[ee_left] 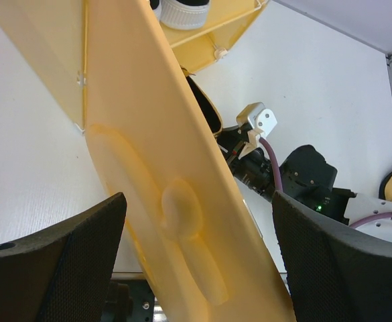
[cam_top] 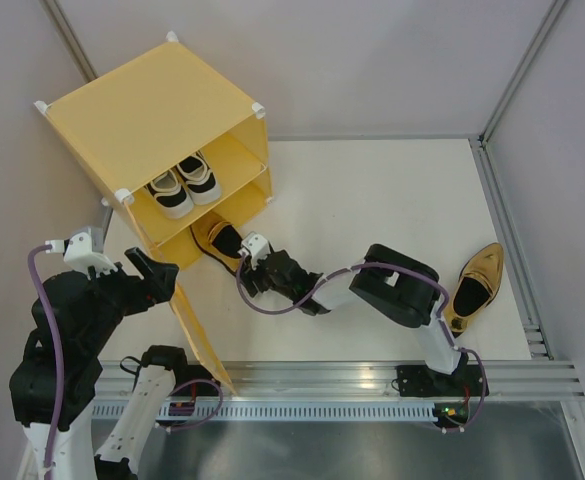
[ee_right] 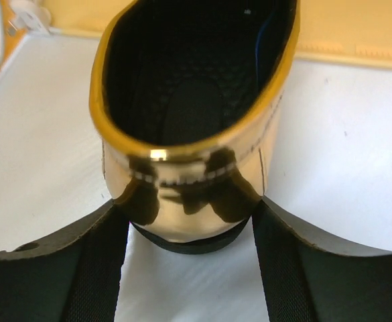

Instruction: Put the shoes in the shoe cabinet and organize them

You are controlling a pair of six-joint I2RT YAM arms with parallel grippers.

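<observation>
The shoe cabinet (cam_top: pixel 152 110) is yellow with white corners; the sneakers (cam_top: pixel 184 183) are white-and-black; the slip-on (ee_right: pixel 189 181) is shiny gold, black inside.

On my feed I see a white tabletop (cam_top: pixel 372 200) boxed in by pale grey wall panels (cam_top: pixel 352 60). An aluminium rail (cam_top: pixel 312 375) runs along the near edge. A white slotted strip (cam_top: pixel 322 411) sits just below it, and a dull metal sheet (cam_top: pixel 322 455) lies nearer still. A side rail (cam_top: pixel 509 240) lines the table's right edge and meets an upright post (cam_top: pixel 520 70) at the far corner.
</observation>
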